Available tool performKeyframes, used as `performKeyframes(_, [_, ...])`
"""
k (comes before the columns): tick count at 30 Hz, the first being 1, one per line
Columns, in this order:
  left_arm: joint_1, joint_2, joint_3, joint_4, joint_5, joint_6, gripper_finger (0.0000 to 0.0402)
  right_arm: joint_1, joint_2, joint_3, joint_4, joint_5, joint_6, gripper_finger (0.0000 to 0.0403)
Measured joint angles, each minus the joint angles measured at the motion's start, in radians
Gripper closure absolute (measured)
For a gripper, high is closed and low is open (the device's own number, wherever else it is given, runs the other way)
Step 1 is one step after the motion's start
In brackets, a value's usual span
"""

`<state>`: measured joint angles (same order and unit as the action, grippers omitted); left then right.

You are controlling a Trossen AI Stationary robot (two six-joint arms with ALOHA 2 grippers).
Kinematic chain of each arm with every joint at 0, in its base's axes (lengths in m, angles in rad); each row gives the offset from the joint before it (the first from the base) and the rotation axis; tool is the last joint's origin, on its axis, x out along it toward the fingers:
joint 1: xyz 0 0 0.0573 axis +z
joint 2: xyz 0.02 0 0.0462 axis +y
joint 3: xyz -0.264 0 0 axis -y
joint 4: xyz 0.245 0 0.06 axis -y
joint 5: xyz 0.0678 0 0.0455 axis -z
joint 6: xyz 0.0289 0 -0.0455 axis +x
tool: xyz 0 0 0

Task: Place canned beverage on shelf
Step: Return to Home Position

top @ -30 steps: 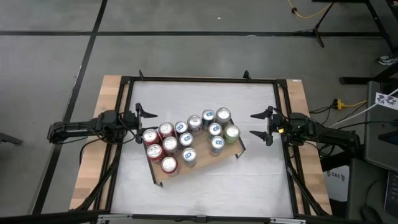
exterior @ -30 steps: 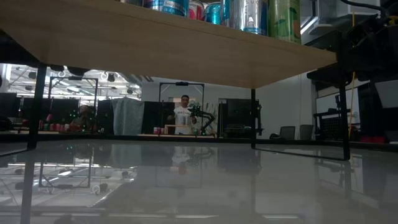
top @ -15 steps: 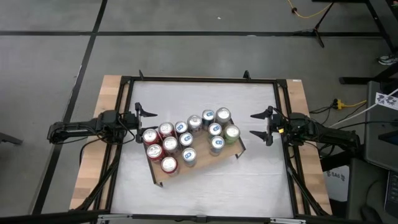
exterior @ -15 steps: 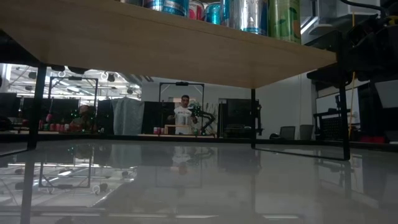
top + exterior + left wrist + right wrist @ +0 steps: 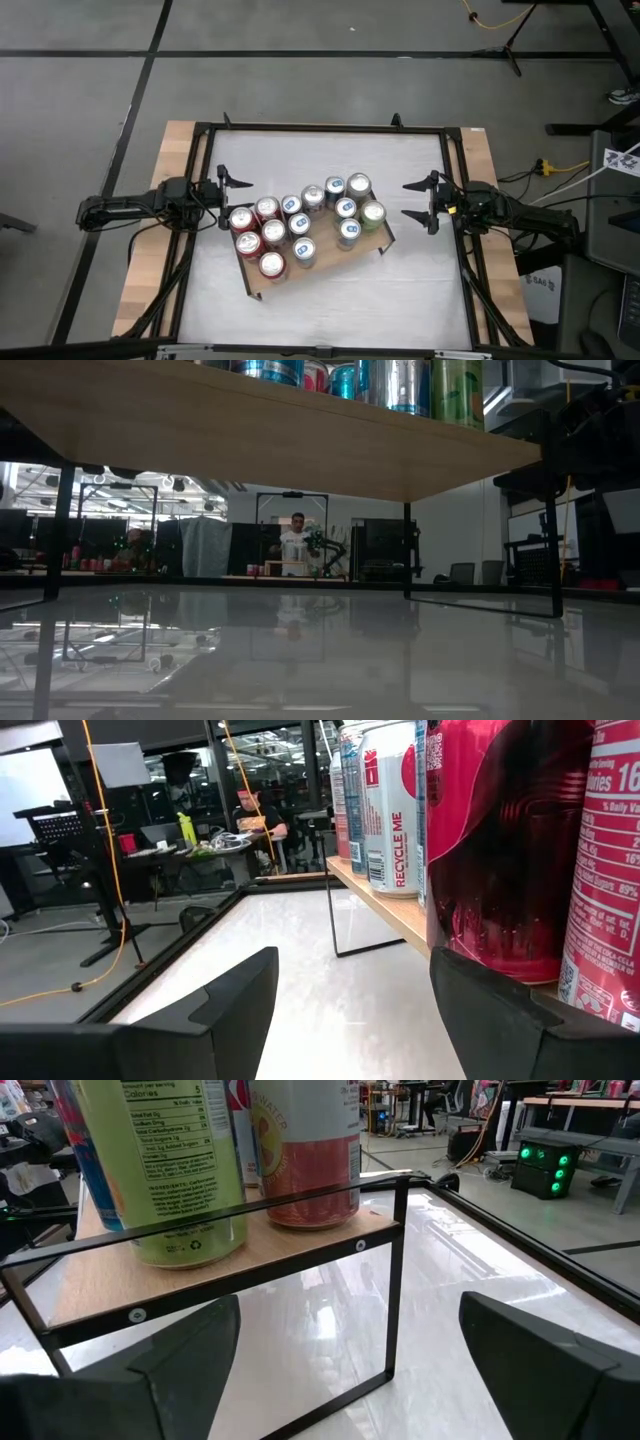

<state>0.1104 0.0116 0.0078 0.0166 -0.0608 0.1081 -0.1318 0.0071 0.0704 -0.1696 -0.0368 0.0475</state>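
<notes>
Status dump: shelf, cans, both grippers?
shelf: standing on the table, loaded
cans: upright on the shelf, none held
left gripper: open, empty, beside the shelf
right gripper: open, empty, beside the shelf's other end

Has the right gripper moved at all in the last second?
No. In the high view the right gripper sits open at the same spot off the shelf's right end.
</notes>
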Motion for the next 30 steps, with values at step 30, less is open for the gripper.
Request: performKeyframes(30, [0.0, 0.0, 0.0, 0.0, -0.001, 0.001, 0.0147, 0.0, -0.005, -0.064, 0.202, 0.003, -0.003, 0.0035])
